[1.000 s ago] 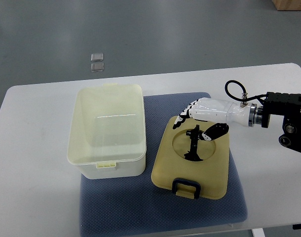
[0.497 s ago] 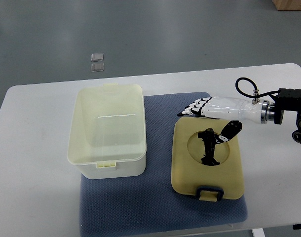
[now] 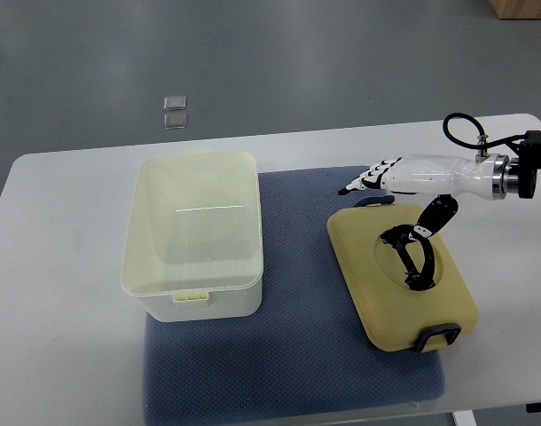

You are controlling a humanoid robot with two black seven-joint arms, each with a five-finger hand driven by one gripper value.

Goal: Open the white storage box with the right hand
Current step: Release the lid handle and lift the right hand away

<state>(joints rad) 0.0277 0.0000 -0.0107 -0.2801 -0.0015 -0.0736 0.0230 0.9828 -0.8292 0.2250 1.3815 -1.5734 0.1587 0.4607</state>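
The white storage box (image 3: 208, 306) stands open on the left half of the blue mat (image 3: 288, 373), with nothing in it that I can see. Its cream lid (image 3: 372, 284) lies to the right, partly on the mat and partly on the white table, turned at an angle. My right hand (image 3: 390, 206) reaches in from the right over the lid's far edge. Its thumb is hooked into the black handle (image 3: 412, 259) in the lid's round recess, and its fingers (image 3: 368, 177) are stretched out to the left.
The white table (image 3: 66, 355) has bare surface on the far left and right. A black latch (image 3: 437, 335) sits on the lid's near corner. Two small clear pieces (image 3: 174, 111) lie on the grey floor beyond the table.
My right hand has pulled back to the right with the lid. The lid has slid right, away from the box, and turned so its latch end points to the near right.
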